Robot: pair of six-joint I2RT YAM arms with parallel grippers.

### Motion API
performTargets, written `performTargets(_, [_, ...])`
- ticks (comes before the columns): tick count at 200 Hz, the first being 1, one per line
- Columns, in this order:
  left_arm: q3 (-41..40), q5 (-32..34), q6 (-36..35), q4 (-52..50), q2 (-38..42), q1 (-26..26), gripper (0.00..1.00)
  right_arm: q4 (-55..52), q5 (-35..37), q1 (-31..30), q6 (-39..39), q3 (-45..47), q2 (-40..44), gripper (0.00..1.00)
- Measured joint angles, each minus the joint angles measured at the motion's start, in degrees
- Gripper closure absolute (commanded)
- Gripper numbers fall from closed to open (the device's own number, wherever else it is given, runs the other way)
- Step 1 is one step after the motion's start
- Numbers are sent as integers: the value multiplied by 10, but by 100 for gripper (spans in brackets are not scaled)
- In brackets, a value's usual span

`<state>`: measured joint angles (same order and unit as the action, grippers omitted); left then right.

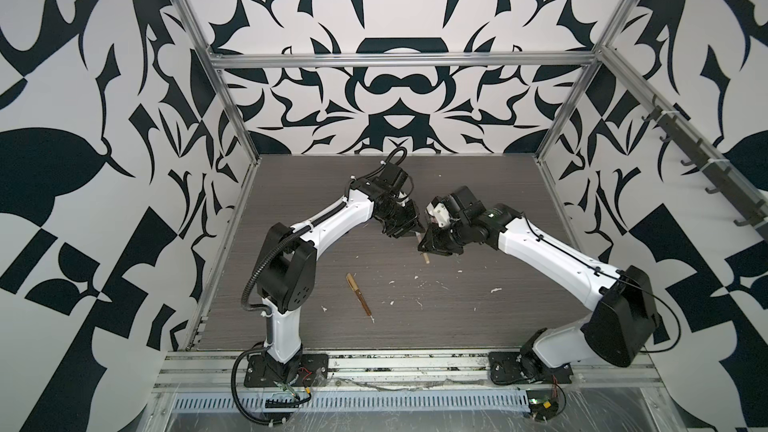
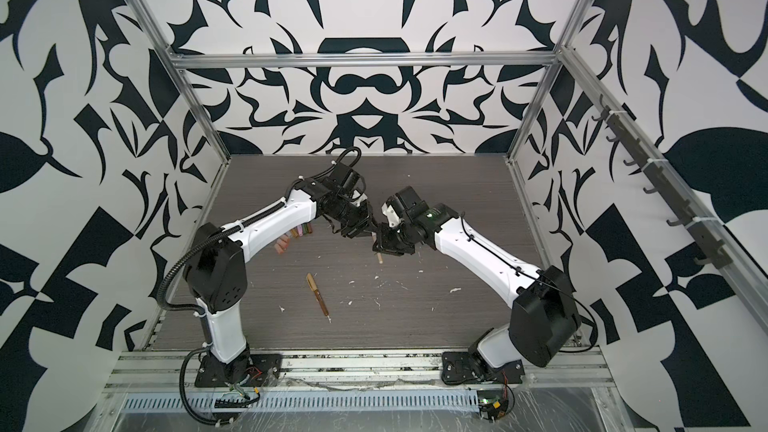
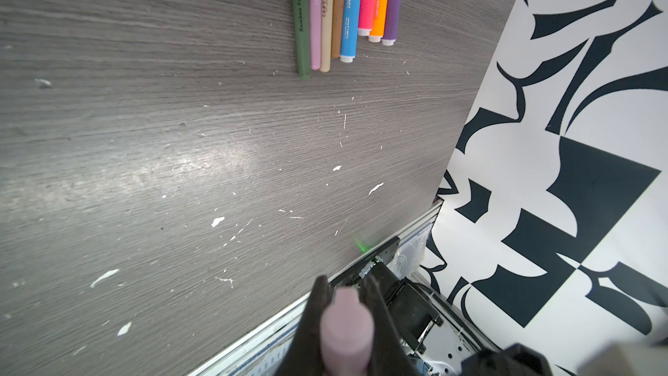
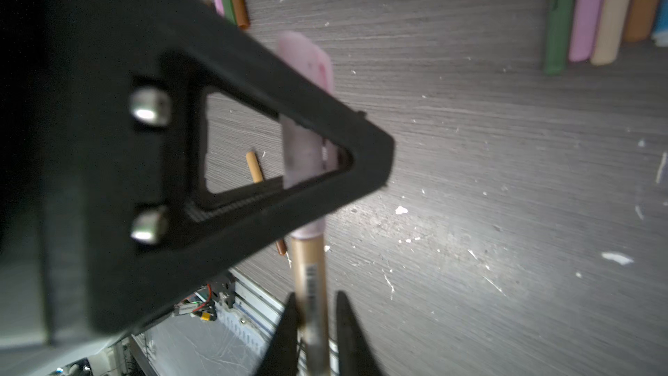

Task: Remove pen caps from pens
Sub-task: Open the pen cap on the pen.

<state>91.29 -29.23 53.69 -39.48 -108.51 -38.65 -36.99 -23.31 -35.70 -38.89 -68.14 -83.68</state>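
Left gripper (image 3: pixel 345 289): jaws clamped on pink cap (image 3: pixel 347 330). Right gripper (image 4: pixel 314 305): jaws clamped on tan pen (image 4: pixel 307 273), held above mid-table. The cap looks still seated to me. Done, I judge: row of pens (image 3: pixel 343 12), with loose caps (image 2: pixel 291 236) near it. Left – this pull, perhaps also the brown pen (image 1: pixel 358 293) – I can't tell if it's capped.
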Motion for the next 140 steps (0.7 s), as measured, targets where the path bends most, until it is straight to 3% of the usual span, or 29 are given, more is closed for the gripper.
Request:
performTargets(52, [36,-2,-7,-26,-34,5,100,25,-1,1,-6,24,5,100])
performTargets(115, [352,-41,-97,-267,-200,36,100,176,123,-23,-73,107,80,100])
performTargets(140, [381,-46,-113,-310,-211,41,100,215,153,-43,-105,131,102,100])
